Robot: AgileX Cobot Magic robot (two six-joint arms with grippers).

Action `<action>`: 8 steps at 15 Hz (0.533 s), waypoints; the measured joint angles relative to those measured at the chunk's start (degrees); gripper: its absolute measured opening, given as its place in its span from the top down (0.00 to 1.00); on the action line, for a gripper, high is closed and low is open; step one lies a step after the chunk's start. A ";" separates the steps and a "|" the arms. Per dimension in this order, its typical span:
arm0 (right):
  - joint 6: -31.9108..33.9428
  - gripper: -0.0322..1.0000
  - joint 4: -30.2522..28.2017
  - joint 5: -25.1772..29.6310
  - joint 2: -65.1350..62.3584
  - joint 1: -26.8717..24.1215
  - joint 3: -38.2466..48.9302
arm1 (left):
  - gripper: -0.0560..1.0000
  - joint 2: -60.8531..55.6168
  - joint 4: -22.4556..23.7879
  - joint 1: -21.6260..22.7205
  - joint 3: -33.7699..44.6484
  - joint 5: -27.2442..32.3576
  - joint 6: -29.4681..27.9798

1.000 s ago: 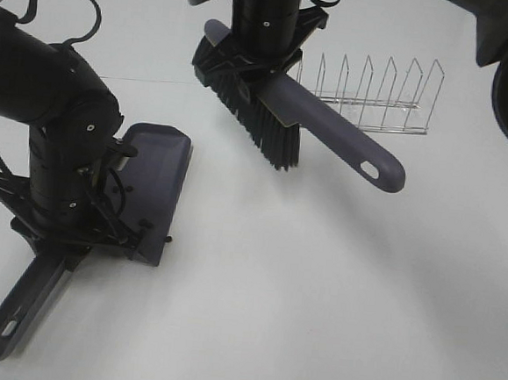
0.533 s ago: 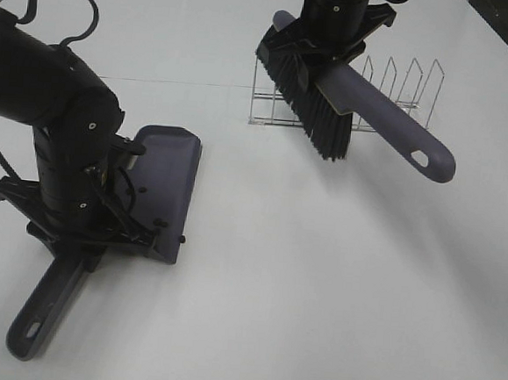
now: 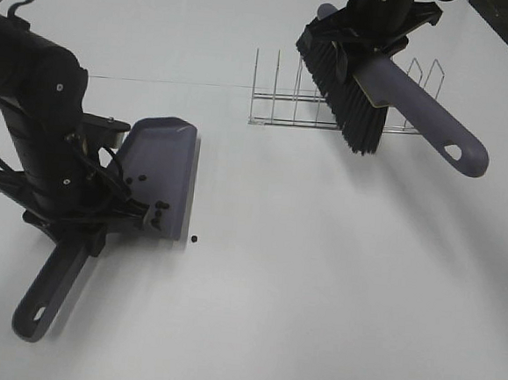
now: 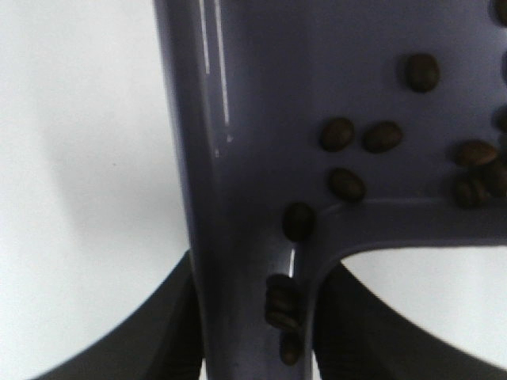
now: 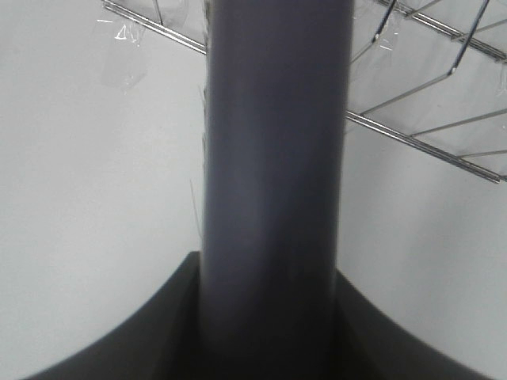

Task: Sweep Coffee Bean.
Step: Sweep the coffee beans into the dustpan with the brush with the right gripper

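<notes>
Coffee beans [image 4: 337, 134] lie inside a grey dustpan [image 3: 159, 161] near the left edge of the desk [image 3: 316, 292]. In the left wrist view they cluster against the pan's back wall, and a few have slipped into the hollow of the handle. This suggests the pan is tipped back slightly so the beans roll away from its open lip. One stray bean [image 3: 196, 238] sits on the desk just beside the pan's near corner, apart from the rest.

The left gripper [image 3: 85, 216] is clamped around the dustpan's handle, which points toward the near left corner.

The right gripper [image 3: 377, 28] is closed on the grey handle of a brush [image 3: 418, 115]. It holds the brush in the air toward the far right corner, bristles [image 3: 353, 110] pointing down, above a wire rack [image 3: 283, 100]. The brush is well apart from the dustpan, so it is clear of the pan and the collected beans.

Sweeping looks nearly finished. Only the single loose bean appears left to gather.
</notes>
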 joint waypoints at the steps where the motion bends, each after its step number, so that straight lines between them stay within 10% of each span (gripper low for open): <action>1: -0.06 0.68 0.11 0.00 0.00 0.00 0.00 | 0.60 -0.97 0.17 0.11 0.00 0.40 0.06; 8: 4.24 0.68 3.09 -0.17 -0.06 0.06 7.56 | 0.60 -0.97 1.72 0.52 2.01 2.46 0.17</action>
